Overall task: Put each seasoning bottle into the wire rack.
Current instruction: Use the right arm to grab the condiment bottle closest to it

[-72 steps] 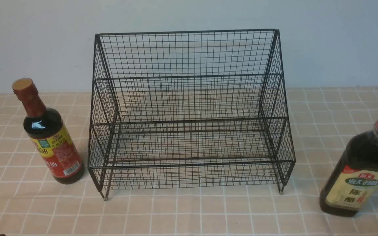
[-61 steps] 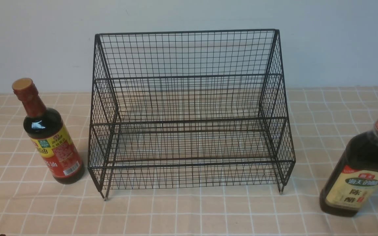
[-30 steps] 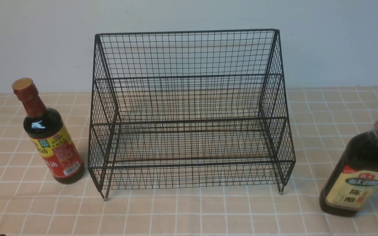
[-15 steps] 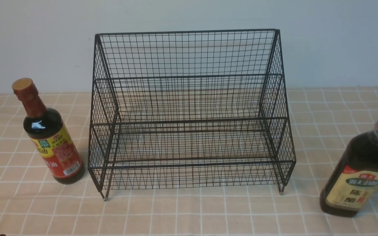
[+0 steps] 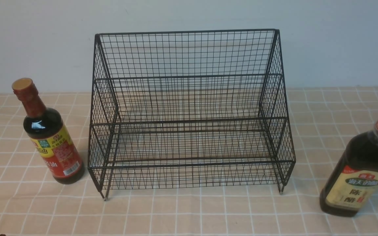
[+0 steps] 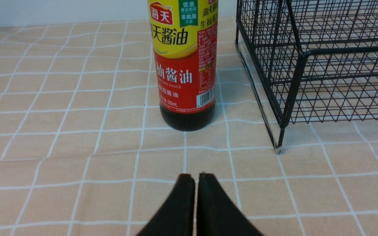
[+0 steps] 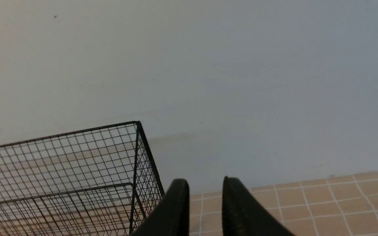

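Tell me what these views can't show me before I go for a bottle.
- Soy sauce bottle: neck and cap cut off by the left wrist view's top edge.
- Vinegar bottle: cap clipped by the front view's right edge; absent from the right wrist view.
- Arms: outside the front view; only left fingers and right fingers show.

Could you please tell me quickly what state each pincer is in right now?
Left pincer: closed, holding nothing.
Right pincer: partly open, nothing between its fingers.
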{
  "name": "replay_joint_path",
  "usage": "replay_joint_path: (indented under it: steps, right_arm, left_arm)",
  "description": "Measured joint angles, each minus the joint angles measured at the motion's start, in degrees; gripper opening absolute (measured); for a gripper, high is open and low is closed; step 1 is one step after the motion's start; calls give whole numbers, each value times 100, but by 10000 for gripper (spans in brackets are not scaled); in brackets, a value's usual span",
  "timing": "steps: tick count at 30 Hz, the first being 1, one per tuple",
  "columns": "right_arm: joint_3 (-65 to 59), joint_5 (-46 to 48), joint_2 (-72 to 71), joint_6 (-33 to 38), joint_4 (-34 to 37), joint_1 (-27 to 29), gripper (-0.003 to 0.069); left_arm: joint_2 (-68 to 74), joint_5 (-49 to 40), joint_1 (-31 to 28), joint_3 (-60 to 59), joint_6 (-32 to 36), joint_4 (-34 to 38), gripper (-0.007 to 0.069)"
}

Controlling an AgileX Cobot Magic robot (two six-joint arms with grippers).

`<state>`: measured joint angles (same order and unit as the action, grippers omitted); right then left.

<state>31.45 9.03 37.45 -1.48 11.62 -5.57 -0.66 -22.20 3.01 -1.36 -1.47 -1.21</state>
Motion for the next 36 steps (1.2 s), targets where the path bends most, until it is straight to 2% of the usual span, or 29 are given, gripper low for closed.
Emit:
replay_joint_path:
  steps: [3,4,10,16,25,27,30,36]
  right_arm:
    - [145,-248,619,263,-20,-279,261]
    - [145,-261,652,270,-20,-279,261]
    - [150,-317,1450,467,-38,-338,444]
    - [144,-70,1726,494,-129,-333,529]
    - [139,298,1974,493,-169,-298,524]
    - [139,302,2019,493,-185,-298,482]
    - [139,283,2018,535,-318,-293,308]
    - [162,268,2018,497,-611,-287,314]
  left_arm:
    - [0,0,0,0,0,0,-7]
    - [0,0,0,0,0,0,-7]
    - [0,0,0,0,0,0,-7]
    - [0,0,0,0,0,0,-7]
    - [0,0,0,0,0,0,-7]
    - [0,0,0,0,0,0,-7]
    - [0,0,0,0,0,0,-7]
    - [0,0,0,0,0,0,-7]
